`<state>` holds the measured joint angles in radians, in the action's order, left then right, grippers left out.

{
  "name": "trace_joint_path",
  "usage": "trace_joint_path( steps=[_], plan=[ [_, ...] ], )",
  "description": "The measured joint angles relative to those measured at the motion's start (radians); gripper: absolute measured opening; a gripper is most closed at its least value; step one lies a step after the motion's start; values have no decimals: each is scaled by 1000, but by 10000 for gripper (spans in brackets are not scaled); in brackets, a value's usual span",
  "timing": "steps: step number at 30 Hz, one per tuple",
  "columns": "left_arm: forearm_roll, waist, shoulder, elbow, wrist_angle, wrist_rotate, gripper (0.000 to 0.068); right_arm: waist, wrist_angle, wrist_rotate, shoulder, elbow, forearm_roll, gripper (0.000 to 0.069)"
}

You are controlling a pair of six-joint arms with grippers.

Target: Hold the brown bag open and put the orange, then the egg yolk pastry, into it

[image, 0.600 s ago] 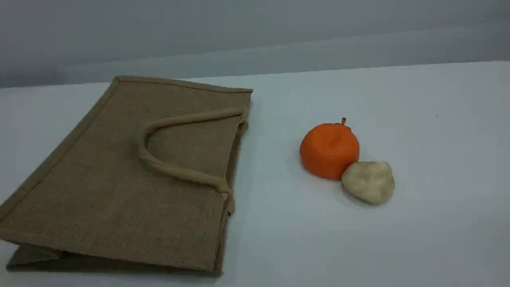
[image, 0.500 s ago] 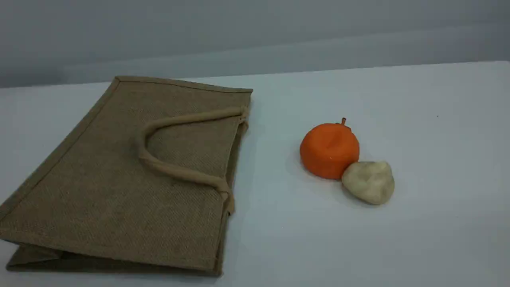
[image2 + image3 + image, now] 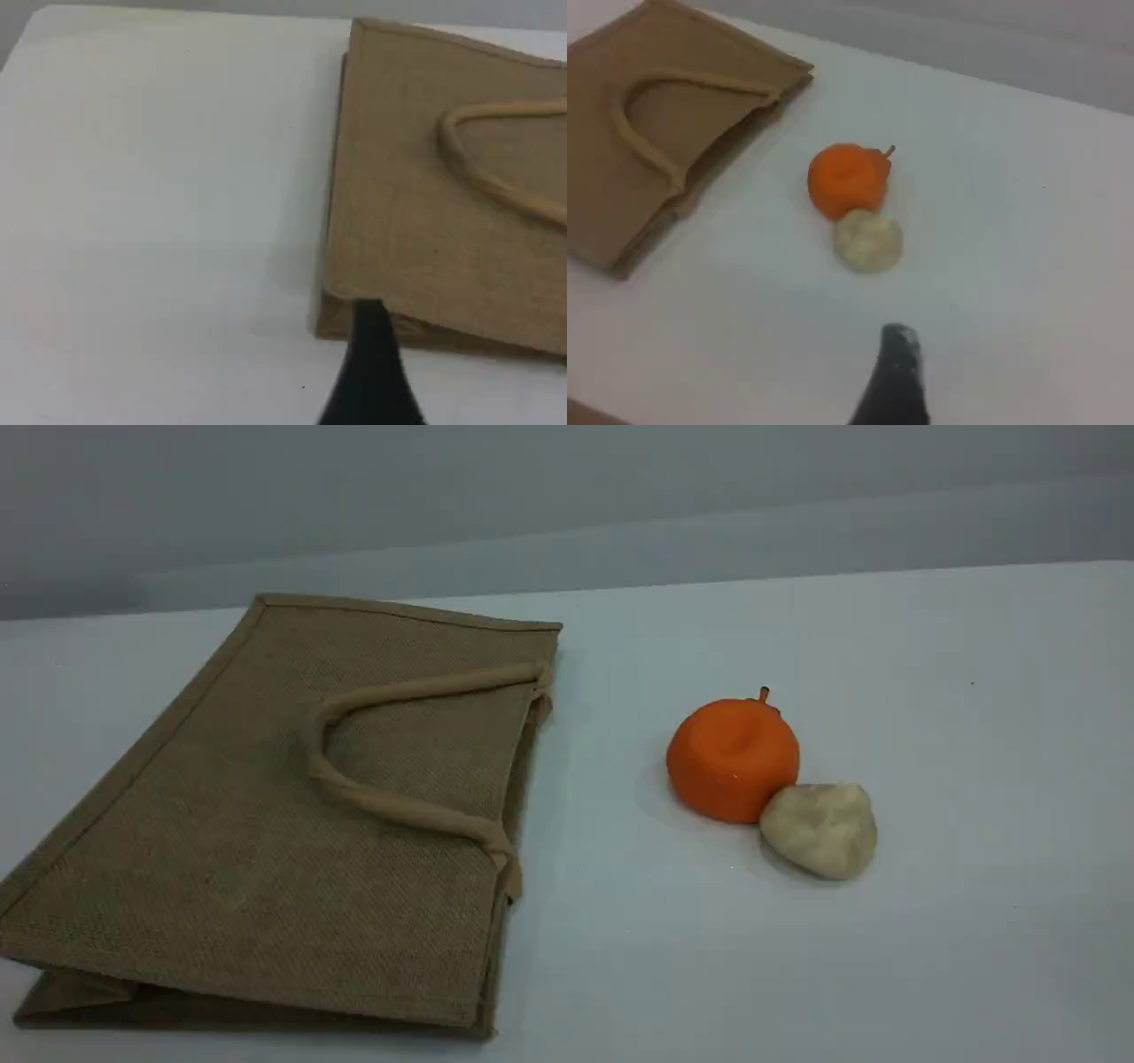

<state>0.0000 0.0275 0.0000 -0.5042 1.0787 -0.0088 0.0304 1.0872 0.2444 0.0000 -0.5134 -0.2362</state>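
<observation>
The brown bag (image 3: 221, 850) lies flat and folded on the left of the white table, its mouth toward the right, one beige loop handle (image 3: 399, 808) resting on top. To its right sits the orange (image 3: 732, 757), with the egg yolk pastry (image 3: 819, 830) touching its front right side. Neither arm appears in the scene view. My left gripper (image 3: 368, 312) shows one dark fingertip hovering near the bag (image 3: 425, 204) corner. The right gripper (image 3: 899, 336) hangs short of the pastry (image 3: 869, 238) and orange (image 3: 846, 180); nothing is held by either.
A grey wall runs behind the table's far edge (image 3: 797, 576). White tabletop (image 3: 974, 779) spreads to the right of the fruit and between the bag and the orange.
</observation>
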Motion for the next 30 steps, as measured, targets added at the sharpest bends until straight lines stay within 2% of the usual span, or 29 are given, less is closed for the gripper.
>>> trace_joint_path(
  steps=[30],
  plan=[
    [0, 0, 0, 0, 0, 1, 467, 1, -11, -8, 0, 0, -3, 552]
  ],
)
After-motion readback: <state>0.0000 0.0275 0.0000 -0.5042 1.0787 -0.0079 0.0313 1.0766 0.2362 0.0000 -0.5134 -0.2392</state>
